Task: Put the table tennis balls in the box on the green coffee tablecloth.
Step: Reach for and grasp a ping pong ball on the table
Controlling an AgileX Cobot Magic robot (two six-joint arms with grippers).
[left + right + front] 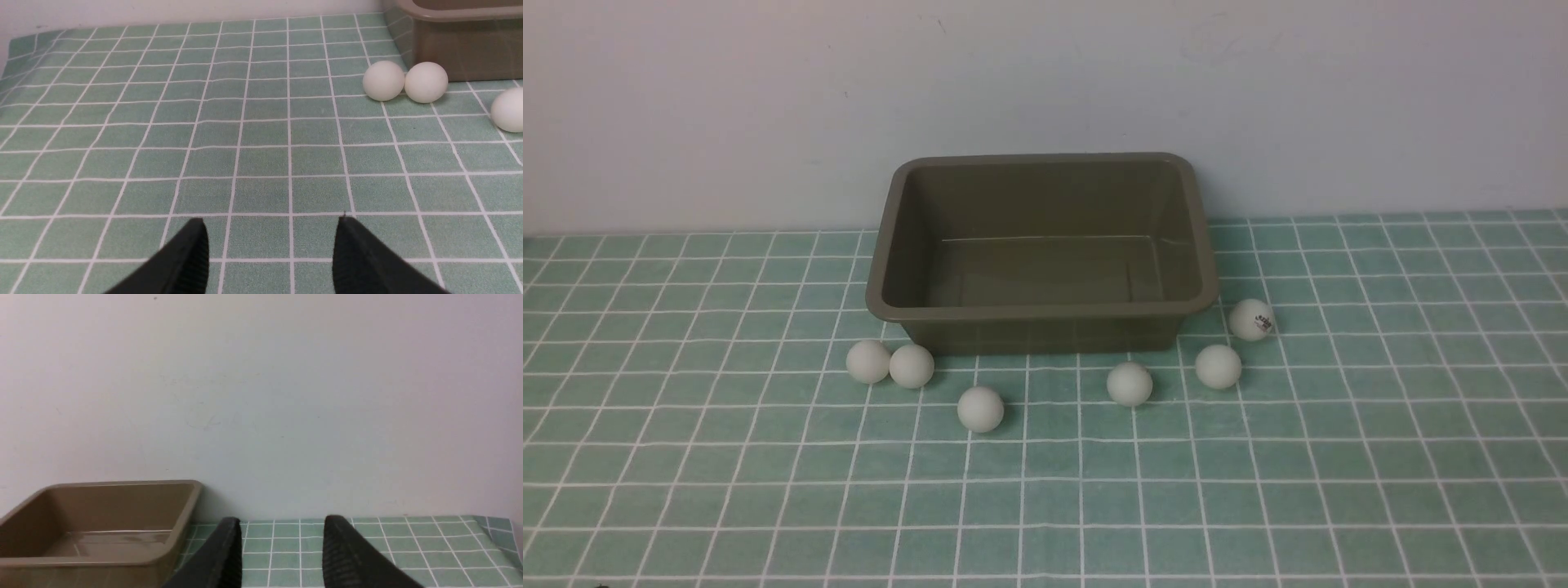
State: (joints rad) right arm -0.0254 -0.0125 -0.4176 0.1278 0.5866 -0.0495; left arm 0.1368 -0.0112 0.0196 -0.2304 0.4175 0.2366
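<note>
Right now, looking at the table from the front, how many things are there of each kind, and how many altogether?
Small matte white plastic balls: 6
Rectangular olive-brown plastic tub: 1
Teal-green cloth with white grid lines: 1
Total: 8

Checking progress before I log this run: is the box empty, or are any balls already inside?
Empty: the box has a bare floor, and all six table tennis balls lie outside it on the tablecloth.
</note>
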